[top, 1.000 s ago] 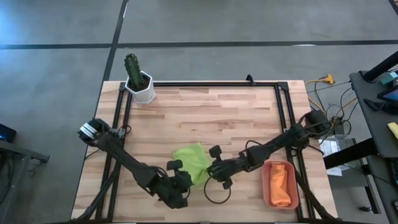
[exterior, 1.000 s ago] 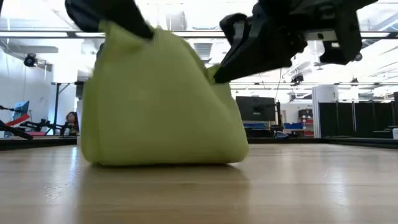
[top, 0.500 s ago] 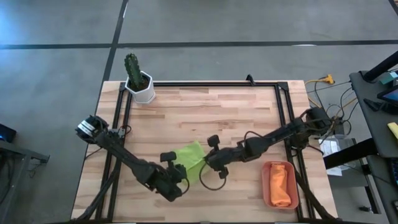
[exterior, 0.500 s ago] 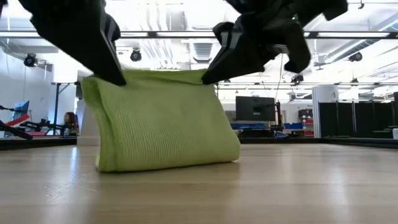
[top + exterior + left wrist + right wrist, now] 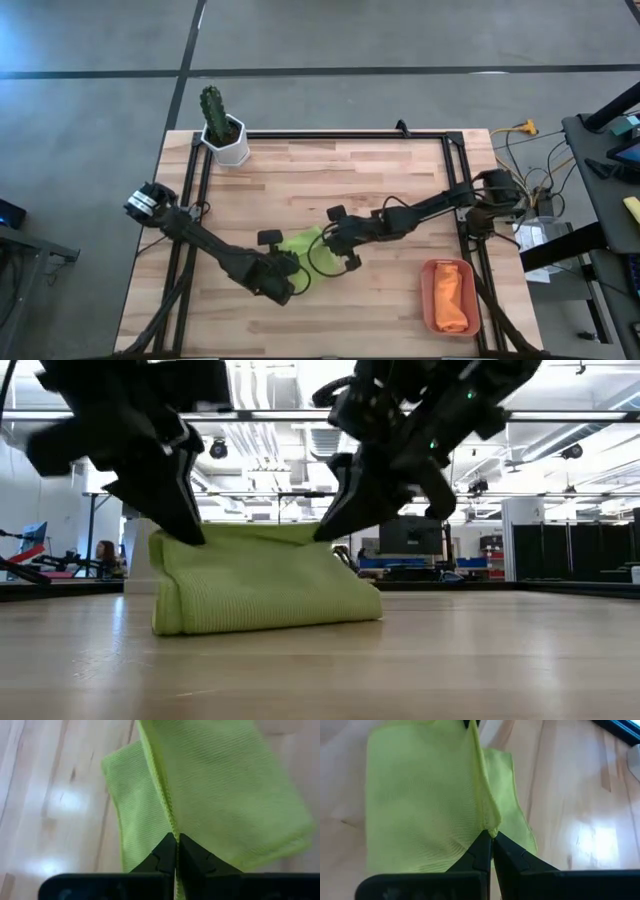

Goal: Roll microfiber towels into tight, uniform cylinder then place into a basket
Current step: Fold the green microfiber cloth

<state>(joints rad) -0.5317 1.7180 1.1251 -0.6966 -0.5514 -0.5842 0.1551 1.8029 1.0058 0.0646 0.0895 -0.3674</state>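
A lime green microfiber towel (image 5: 300, 243) lies folded at the table's middle, near the front, its top edge raised between my two grippers. My left gripper (image 5: 289, 260) is shut on that edge at the towel's left end (image 5: 195, 538). My right gripper (image 5: 319, 243) is shut on the same edge at the right end (image 5: 322, 535). The towel's lower fold (image 5: 260, 610) rests on the table. The terracotta basket (image 5: 430, 270) stands at the near right with a rolled orange towel (image 5: 452, 300) in it. My left gripper pinches the green towel's hemmed top edge (image 5: 171, 825) between its two fingers, slanting down from the near left. The edge is lifted, and the cloth below slopes down to the table. My right gripper pinches the same top edge at its other end (image 5: 490, 826) between its two fingers, slanting down from the right. The cloth hangs from that point, its lower part on the table.
A white pot with a cactus (image 5: 225, 135) stands at the far left corner. A black frame (image 5: 460, 180) runs along the table's edges. Bare wood lies beyond the towel toward the far edge.
Both grippers have gone toward the table's far edge and down, the right one also leftward, staying shut on the towel's top edge. The towel has sunk from a tall tent shape to a low, flatter fold, its bottom staying on the table.
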